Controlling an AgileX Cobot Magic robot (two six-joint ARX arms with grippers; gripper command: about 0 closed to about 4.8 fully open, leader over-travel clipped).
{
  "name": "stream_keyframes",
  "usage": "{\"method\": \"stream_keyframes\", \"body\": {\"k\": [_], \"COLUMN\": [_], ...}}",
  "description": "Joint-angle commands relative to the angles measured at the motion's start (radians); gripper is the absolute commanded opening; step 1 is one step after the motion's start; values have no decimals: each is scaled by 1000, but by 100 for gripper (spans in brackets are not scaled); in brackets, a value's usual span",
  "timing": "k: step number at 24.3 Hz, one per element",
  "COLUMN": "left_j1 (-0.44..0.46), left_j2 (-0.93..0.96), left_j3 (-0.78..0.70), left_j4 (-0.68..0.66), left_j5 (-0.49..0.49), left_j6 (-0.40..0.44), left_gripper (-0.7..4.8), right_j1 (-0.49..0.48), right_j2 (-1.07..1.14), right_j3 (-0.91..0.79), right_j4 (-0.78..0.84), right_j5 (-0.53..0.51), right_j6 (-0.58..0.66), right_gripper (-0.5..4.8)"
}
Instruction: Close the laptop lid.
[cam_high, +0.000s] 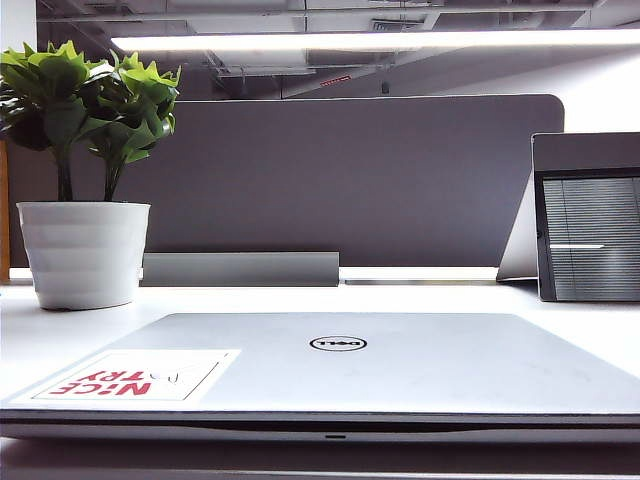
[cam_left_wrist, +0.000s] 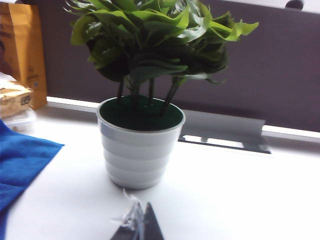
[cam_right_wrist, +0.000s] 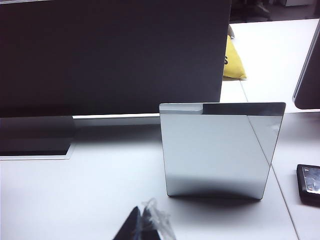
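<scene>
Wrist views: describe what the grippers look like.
Little shows. The left gripper appears only as dark, pointed fingertips with a scrap of clear, crinkled film on them. The right gripper looks the same: dark tapered tips, clear film. No cables or markings are visible, and neither arm appears in the exterior view.
</scene>
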Motion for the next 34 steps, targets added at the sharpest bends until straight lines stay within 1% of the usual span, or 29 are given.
{"method": "stream_keyframes", "body": {"k": [1,3,7,12,14,22,25,34], "left_j1": [3,3,3,4,4,4,4,4], "left_j2": [-64,-100,-145,-215,-235,-261,-268,-268], "left_j3": [-69,-107,-155,-207,-206,-206,-206,-206], "left_j4": [25,27,31,41,17,6,-3,-19], "left_j5": [50,78,79,71,71,71,53,53], "left_j6": [-18,-28,-63,-61,-61,-38,-39,-39], "left_gripper": [-5,-5,-5,-5,-5,-5,-5,-5], "right_j1": [2,2,2,2,2,2,2,2], "right_j2": [-2,-2,-2,-2,-2,-2,-2,-2], "right_j3": [5,5,5,5,5,5,5,5], "right_j4": [17,17,17,17,17,17,17,17], "right_j5": [2,1,2,2,2,2,1,2], "right_j6": [2,2,2,2,2,2,2,2], "right_gripper": [-1,-1,-1,-1,-1,-1,-1,-1]}}
